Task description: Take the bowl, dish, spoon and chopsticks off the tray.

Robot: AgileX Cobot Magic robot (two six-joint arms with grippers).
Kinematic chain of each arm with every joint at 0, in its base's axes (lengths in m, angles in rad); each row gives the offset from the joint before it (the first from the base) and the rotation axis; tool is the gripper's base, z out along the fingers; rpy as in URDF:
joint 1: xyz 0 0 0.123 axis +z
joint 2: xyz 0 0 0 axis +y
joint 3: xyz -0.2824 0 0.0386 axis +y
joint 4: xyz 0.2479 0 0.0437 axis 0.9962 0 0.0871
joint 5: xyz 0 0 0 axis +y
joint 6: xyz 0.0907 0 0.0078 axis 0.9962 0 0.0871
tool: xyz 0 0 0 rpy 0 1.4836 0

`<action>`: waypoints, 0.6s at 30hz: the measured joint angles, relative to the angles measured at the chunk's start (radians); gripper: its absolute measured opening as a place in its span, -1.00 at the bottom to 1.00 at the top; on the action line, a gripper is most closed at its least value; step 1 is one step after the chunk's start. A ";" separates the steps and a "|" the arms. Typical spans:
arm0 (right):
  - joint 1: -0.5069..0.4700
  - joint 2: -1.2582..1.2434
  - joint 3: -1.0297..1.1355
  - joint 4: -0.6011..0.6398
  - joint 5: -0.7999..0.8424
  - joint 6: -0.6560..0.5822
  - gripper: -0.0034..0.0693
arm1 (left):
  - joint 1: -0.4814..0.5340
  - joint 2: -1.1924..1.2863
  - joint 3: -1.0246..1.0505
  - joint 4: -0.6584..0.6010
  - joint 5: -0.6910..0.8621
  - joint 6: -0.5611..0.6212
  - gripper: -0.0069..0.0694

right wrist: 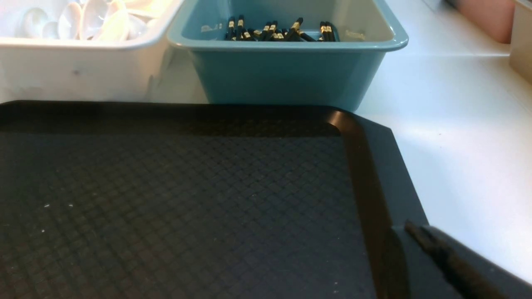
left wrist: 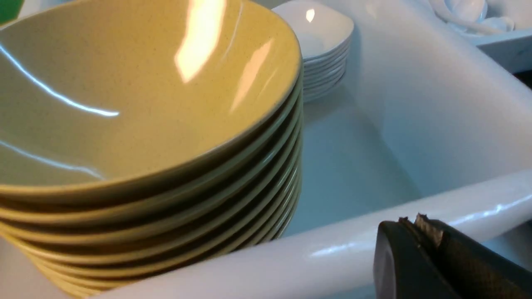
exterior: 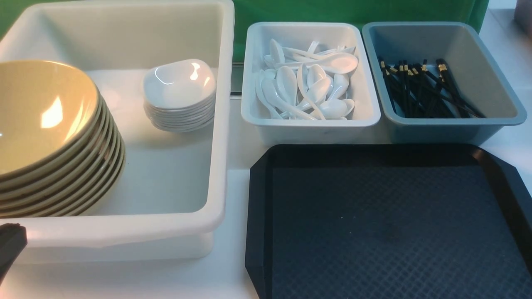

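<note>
The black tray [exterior: 390,224] has nothing on it; it also shows in the right wrist view [right wrist: 174,199]. A yellow bowl [exterior: 41,112] tops a stack of bowls in the white tub [exterior: 220,124]. A white dish [exterior: 179,83] tops a stack of dishes behind it. White spoons [exterior: 307,83] fill a white bin; no blue-marked spoon shows. Black chopsticks [exterior: 419,87] lie in the grey-blue bin. My left gripper [left wrist: 411,220] is shut and empty, just outside the tub's near rim. My right gripper [right wrist: 411,227] is shut and empty over the tray's right rim.
The white spoon bin [exterior: 309,124] and the grey-blue bin [exterior: 498,74] stand side by side just behind the tray. The tub's near rim [left wrist: 291,253] lies between my left gripper and the bowl stack [left wrist: 145,124]. White tabletop [right wrist: 465,137] lies right of the tray.
</note>
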 joint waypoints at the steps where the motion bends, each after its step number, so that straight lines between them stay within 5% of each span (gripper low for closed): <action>1: 0.000 0.000 0.000 0.000 0.000 0.000 -0.79 | 0.000 0.000 0.002 -0.002 -0.009 0.000 -0.84; 5: 0.000 0.000 0.000 0.000 0.000 0.000 -0.78 | 0.044 -0.028 0.104 -0.073 -0.278 0.019 -0.84; 6: 0.000 0.000 0.000 0.000 0.000 0.000 -0.78 | 0.108 -0.065 0.191 -0.133 -0.447 0.060 -0.84; 9: 0.000 0.000 0.000 0.000 0.000 0.000 -0.78 | 0.236 -0.149 0.331 -0.217 -0.628 0.106 -0.84; 18: 0.000 0.000 0.000 0.000 0.001 -0.001 -0.75 | 0.341 -0.243 0.437 -0.187 -0.497 0.126 -0.84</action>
